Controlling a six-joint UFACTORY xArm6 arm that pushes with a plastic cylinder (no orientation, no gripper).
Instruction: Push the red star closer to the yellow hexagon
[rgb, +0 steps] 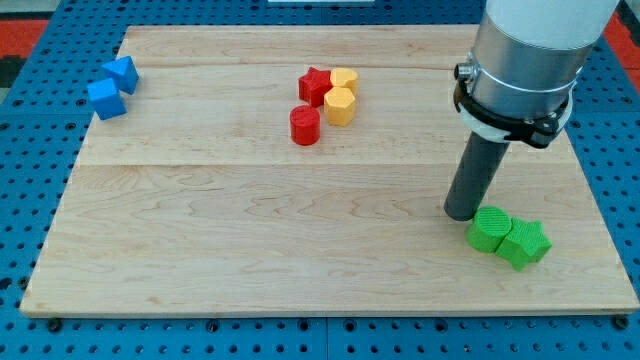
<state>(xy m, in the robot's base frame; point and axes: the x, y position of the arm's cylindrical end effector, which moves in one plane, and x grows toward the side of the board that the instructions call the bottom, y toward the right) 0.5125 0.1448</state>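
Note:
The red star (314, 86) lies at the board's top middle, touching the two yellow blocks to its right. The upper yellow block (345, 80) looks rounded; the lower one (340, 105) looks like the yellow hexagon. A red cylinder (305, 126) stands just below the star. My tip (461, 212) is far from them, at the view's lower right, just left of and above two green blocks.
Two green blocks (490, 229) (525, 242) sit side by side at the lower right, next to my tip. Two blue blocks (121, 73) (106, 99) lie at the board's top left corner. The wooden board (200, 220) rests on a blue pegboard.

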